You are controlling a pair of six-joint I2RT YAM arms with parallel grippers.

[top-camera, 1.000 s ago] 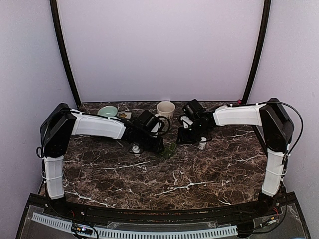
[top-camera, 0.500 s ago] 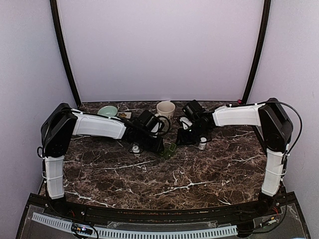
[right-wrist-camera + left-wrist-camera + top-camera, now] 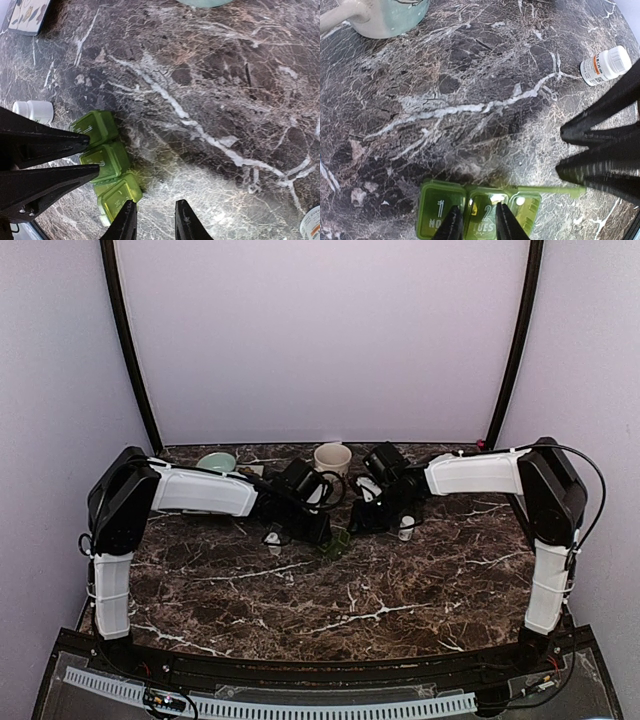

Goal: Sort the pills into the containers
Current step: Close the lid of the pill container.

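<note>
The dark marble table [image 3: 400, 590] carries everything. Over the green pill organizer [image 3: 105, 160] my left gripper [image 3: 476, 212] hangs above the TUES cell with its fingers a little spread, and my right gripper [image 3: 155, 205] hangs just beside one end of the organizer, fingers also a little apart. The cream mug [image 3: 332, 457] stands behind the organizer, and one small white pill bottle [image 3: 406, 530] stands to its right, another bottle [image 3: 272, 537] to its left.
</note>
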